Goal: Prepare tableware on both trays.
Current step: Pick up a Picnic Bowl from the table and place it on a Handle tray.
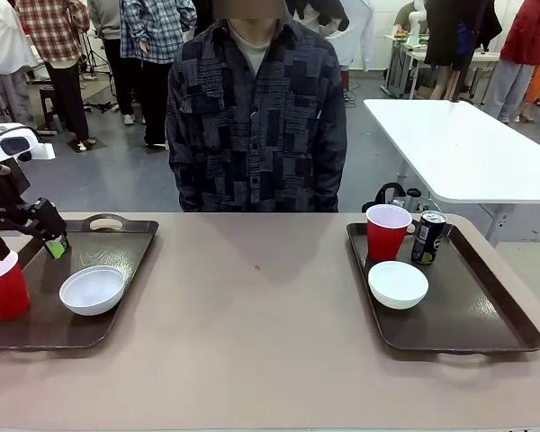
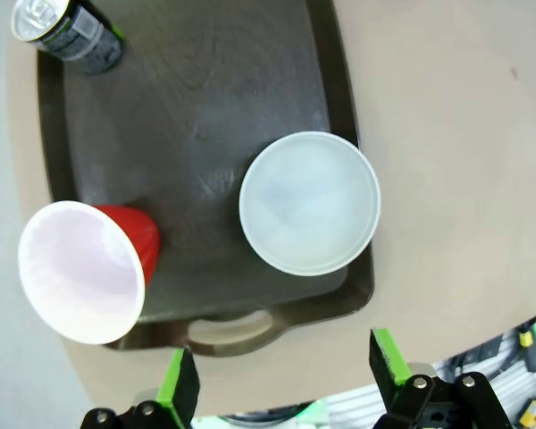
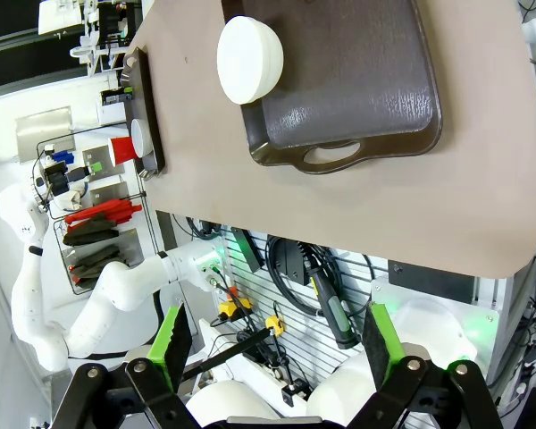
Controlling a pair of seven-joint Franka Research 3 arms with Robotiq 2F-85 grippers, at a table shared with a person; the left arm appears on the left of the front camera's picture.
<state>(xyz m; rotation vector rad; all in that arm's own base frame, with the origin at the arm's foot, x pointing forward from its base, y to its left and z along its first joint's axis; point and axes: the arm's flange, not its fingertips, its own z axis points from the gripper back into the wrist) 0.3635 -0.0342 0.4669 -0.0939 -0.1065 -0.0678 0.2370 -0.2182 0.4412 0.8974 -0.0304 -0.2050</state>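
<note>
Likely light and slippery, the left tray's cup (image 2: 85,268) suits a gentle mid-wall pinch, while both grippers (image 2: 286,380) (image 3: 272,344) hang spread, holding nothing.

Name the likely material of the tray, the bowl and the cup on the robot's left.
Tray: probably plastic, dark brown with a grained, slightly glossy face. Bowl: smooth matte white, plastic or ceramic, unclear. Cup: thin red plastic, white inside.

Bright even overhead light, soft faint shadows, mild sheen on dark tray (image 2: 196,98), wrist views bowed at edges, slightly soft focus
</note>
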